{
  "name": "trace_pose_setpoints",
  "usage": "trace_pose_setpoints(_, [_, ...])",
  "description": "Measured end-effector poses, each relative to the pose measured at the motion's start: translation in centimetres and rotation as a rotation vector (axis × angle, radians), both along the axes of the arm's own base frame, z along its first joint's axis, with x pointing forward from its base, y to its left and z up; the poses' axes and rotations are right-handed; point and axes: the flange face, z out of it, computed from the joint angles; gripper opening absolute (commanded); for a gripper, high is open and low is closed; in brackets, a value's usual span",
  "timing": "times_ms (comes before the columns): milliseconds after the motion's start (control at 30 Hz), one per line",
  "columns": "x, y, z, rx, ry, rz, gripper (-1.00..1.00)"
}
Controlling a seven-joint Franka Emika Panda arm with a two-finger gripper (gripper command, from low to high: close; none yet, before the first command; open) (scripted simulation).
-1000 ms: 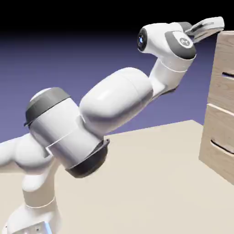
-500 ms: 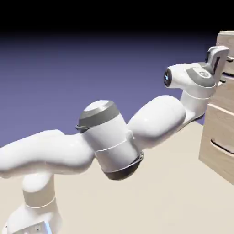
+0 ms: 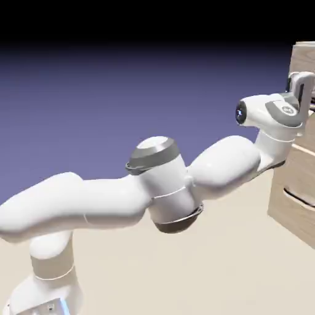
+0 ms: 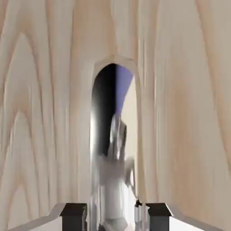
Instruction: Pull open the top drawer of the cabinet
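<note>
Straddling the top drawer's (image 4: 45,113) metal handle (image 4: 113,135), the gripper (image 4: 116,217) sits open and unclamped; pulling now could slip off.

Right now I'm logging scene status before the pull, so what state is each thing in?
gripper: open, fingertips either side of the handle, not visibly clamped.
handle: shiny metal, running between the fingertips toward the wood front.
top drawer: front fills the hand view; whether it has moved out cannot be told.
cabinet: upright at the exterior view's right edge, lower drawer front looks closed.
</note>
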Motion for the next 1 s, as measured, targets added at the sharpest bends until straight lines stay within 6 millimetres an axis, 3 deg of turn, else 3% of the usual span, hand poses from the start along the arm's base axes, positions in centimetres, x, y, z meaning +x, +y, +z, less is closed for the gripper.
trace_pose_setpoints(467, [-11.0, 0.0, 0.0, 0.000, -0.001, 0.000, -1.00])
trace_pose_setpoints(933, [-26.2, 0.0, 0.0, 0.000, 0.000, 0.000, -1.00])
trace_pose_setpoints(967, [-26.8, 0.0, 0.0, 0.000, 0.000, 0.000, 1.00])
trace_pose_setpoints(1000, [-26.8, 0.0, 0.0, 0.000, 0.000, 0.000, 1.00])
